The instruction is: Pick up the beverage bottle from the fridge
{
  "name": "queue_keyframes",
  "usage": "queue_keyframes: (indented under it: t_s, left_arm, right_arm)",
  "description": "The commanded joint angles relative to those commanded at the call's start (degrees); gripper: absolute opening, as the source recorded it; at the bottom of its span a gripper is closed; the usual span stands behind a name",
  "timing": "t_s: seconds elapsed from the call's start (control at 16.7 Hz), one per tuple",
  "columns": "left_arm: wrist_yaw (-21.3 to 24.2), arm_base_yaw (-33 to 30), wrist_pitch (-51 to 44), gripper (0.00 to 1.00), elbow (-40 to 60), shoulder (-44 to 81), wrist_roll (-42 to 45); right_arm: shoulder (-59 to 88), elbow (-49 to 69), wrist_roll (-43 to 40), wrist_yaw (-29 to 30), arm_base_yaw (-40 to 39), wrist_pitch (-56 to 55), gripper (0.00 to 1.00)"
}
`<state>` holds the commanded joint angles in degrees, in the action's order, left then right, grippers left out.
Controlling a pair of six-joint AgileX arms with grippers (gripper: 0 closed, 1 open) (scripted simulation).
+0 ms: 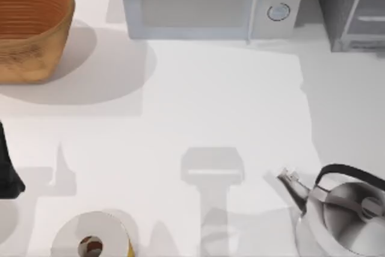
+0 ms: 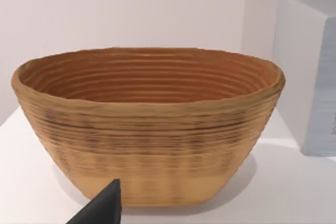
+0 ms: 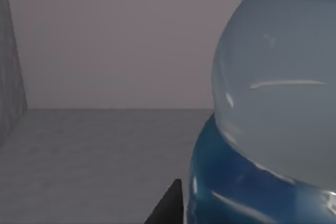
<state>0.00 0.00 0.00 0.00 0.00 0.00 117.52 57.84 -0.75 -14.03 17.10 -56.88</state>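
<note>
From above, the fridge (image 1: 355,10) sits at the table's two o'clock corner, right of the microwave (image 1: 210,1); a kettle (image 1: 346,212) stands at five o'clock, a paper roll (image 1: 93,239) at seven.

The left wrist view faces the woven basket (image 2: 149,124), which suggests that arm is parked.

The right wrist view sits inside grey fridge walls (image 3: 105,145), tight against the beverage bottle (image 3: 278,87), seemingly positioned for a grasp. A dark fingertip (image 3: 170,208) shows, but I cannot tell whether the fingers are closed around it.

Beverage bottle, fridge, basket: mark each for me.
beverage bottle (image 3: 273,98): right wrist view, pale translucent body.
fridge (image 1: 355,10): top view, door panel at the table's far right.
basket (image 2: 147,140): left wrist view, woven outer wall.
</note>
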Motion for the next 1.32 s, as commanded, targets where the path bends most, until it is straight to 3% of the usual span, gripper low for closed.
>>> queue_keyframes:
  t_s: [0.3,0.78,1.02,1.32]
  left_arm:
    - [0.0,0.0,0.0,1.0,0.0,0.0,0.0]
    - [0.0,0.0,0.0,1.0,0.0,0.0,0.0]
    - [0.0,0.0,0.0,1.0,0.0,0.0,0.0]
    - [0.0,0.0,0.0,1.0,0.0,0.0,0.0]
  right_arm:
    - [-4.86,-6.12,0.05,-1.67,0.65,-3.76,0.0]
    - [-9.74,-8.42,0.0,-0.78,-0.59,-0.65,0.0]
    - [-23.84,-14.79,-0.14,1.41,-2.69,6.83,0.0]
    - [-51.89,-27.31,0.1,5.11,-6.49,21.29,0.0]
